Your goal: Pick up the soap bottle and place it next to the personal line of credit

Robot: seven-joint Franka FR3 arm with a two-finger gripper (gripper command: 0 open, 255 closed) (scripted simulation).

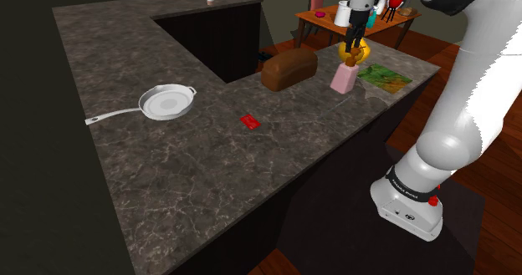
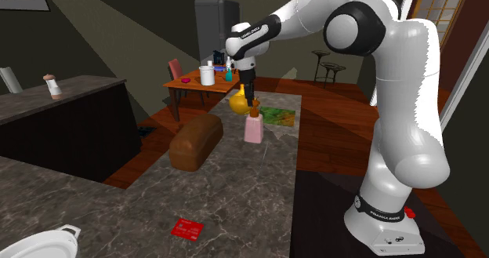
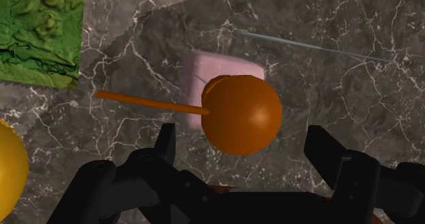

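Spread gripper (image 3: 243,134) abv pink soap bottle (image 3: 221,69)

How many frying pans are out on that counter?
1. The pan lies on the counter at the shoulder view's left, left of the red card. None seems hidden.

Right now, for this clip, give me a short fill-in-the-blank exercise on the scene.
The gripper hangs over the soap bottle, and its fingers are ___.
The soap bottle's body is ___ in colour.
The small card on the counter is ___.
Missing words: open; pink; red.
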